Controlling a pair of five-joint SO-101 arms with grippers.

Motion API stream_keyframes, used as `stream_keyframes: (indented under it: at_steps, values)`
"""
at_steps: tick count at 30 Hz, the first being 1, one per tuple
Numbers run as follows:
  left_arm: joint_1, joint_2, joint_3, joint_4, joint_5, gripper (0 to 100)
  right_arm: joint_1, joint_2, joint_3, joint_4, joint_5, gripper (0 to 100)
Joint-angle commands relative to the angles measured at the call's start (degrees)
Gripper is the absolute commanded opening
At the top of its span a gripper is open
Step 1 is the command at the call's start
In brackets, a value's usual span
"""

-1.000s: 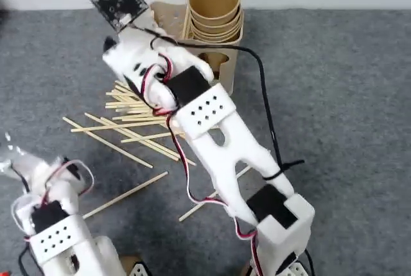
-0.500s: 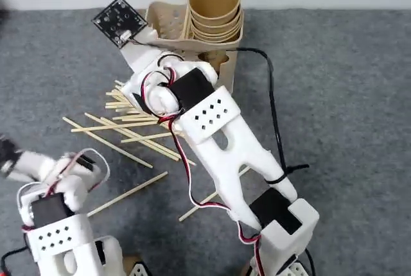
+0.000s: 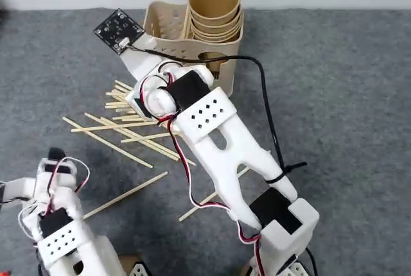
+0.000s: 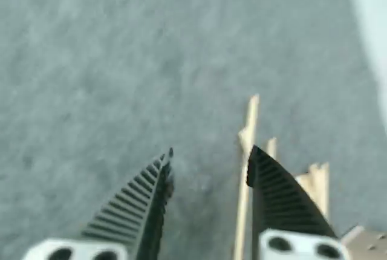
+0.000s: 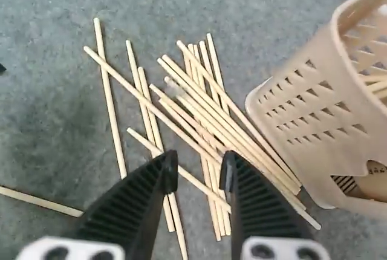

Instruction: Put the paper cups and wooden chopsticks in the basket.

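Beside the basket, which already holds the stacked paper cups, the right tool hangs slightly spread over scattered wooden chopsticks. Next it likely must descend and pinch one. The left tool is spread, empty.

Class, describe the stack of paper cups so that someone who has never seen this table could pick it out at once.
Find the beige slotted basket at the far edge of the grey table. The stack of paper cups stands upright in its compartment farther from the scattered wooden chopsticks. It is round, brown and open-topped, unlike the thin pale sticks lying flat.
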Motion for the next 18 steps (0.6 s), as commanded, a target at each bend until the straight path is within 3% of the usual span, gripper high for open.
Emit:
stream_keyframes:
  at_steps: [1,6,12,18]
  values:
    - [0.70,-0.18,-0.04,-2.90,0.88,20,0.48,-3.38,-0.44,-0.04,-0.09,13.7]
    - [7.47,-0.09,-3.65,2.46,0.88,20,0.48,-3.38,-0.35,0.04,-0.09,13.7]
    - [21.71,0.35,-14.55,19.08,1.05,15,0.48,-3.47,-0.35,0.22,-0.09,13.7]
    - [25.76,0.53,-16.66,19.87,1.58,14,0.57,-3.47,-0.35,0.48,-0.09,13.7]
